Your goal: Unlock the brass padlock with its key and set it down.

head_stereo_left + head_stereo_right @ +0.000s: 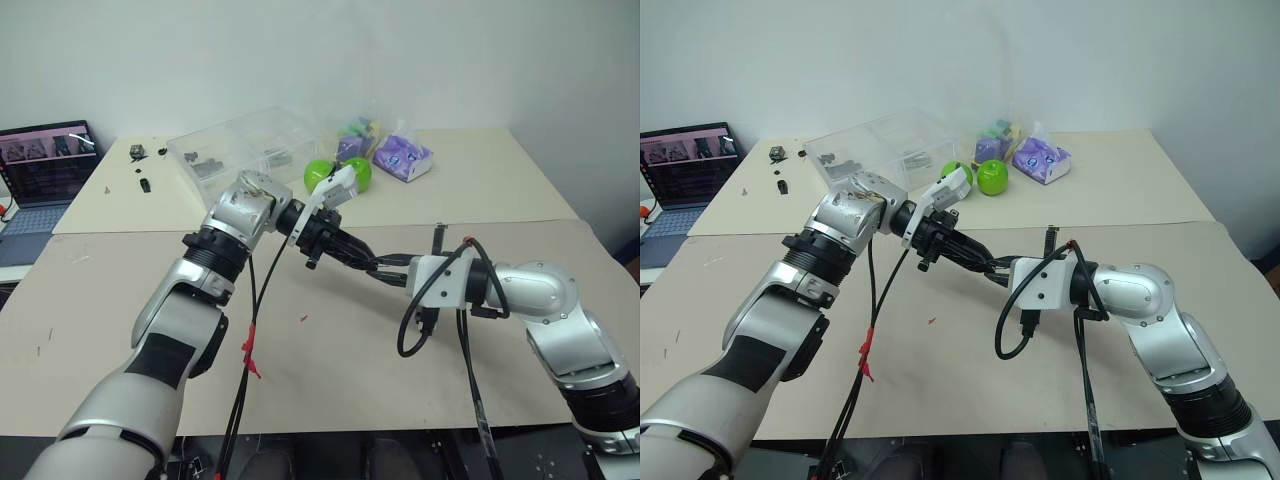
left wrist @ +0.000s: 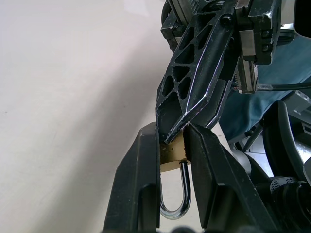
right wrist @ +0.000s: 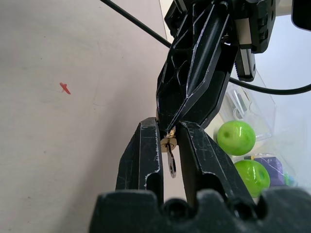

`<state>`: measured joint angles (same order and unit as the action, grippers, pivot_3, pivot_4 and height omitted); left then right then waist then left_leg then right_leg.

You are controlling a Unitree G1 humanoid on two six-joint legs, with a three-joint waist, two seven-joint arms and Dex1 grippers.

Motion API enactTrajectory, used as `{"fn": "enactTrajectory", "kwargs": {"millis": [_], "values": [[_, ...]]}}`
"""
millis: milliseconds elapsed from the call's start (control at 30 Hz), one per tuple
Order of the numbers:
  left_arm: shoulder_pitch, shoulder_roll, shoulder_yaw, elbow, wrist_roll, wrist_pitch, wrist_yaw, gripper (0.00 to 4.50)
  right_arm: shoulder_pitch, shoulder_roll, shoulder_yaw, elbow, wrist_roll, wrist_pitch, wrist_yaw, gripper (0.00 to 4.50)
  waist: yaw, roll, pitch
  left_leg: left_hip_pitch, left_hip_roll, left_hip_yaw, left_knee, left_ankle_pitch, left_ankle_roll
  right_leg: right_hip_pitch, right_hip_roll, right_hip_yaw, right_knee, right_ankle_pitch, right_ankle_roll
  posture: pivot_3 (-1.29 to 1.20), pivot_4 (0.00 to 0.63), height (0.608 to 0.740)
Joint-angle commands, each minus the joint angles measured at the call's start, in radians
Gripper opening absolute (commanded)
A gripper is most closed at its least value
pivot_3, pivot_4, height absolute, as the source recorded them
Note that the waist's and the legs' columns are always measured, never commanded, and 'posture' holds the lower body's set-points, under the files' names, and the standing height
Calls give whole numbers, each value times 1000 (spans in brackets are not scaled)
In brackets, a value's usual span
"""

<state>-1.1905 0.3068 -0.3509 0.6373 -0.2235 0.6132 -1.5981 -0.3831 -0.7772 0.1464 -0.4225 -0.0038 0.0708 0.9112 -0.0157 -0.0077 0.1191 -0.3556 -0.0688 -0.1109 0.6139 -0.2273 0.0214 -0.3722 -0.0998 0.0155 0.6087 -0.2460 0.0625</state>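
My two end effectors meet tip to tip above the near bench, a pale beige top with a small red mark on it. My left end effector is closed on the brass padlock; the gold body sits clamped between the fingers and the silver shackle hangs toward the wrist. My right end effector is pinched shut on the key, whose thin silver bow shows between the fingers, its tip against the padlock. Both things are held in the air over the middle of the bench, well clear of the top.

A second bench of the same colour stands behind, its edge butted to the near one, against a plain white wall. On it lie a clear plastic box, two green apples just beside the box, a purple packet and some small dark parts. At the far left a laptop stands open, its screen lit.
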Motion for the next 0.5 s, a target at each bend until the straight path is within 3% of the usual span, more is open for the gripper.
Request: {"fn": "enactTrajectory", "kwargs": {"millis": [33,100,200,300,500], "values": [[-21,-7,11,-16,-8,8,-11,1143,-30,5,-34,-18,-4,-9,-26,118,0,0,0,0,0,0,0,0,0,0,0,0,0,0,0,0,150,740],[-21,-6,12,-21,-17,20,-15,1600,-32,6,-35,-18,-4,-6,-25,118,0,0,0,0,0,0,0,0,0,0,0,0,0,0,0,0,150,740],[-22,-6,15,-27,-22,28,-16,2803,-33,7,-36,-16,-4,-5,-25,118,0,0,0,0,0,0,0,0,0,0,0,0,0,0,0,0,150,740],[-26,-5,16,-26,-27,32,-15,3696,-33,6,-36,-14,-5,-5,-25,118,0,0,0,0,0,0,0,0,0,0,0,0,0,0,0,0,150,740],[-33,5,33,-32,-29,32,-16,3696,-29,5,-32,-8,-9,-6,-24,118,-1,0,0,0,0,0,0,0,0,0,0,0,0,0,0,0,150,740]]}}
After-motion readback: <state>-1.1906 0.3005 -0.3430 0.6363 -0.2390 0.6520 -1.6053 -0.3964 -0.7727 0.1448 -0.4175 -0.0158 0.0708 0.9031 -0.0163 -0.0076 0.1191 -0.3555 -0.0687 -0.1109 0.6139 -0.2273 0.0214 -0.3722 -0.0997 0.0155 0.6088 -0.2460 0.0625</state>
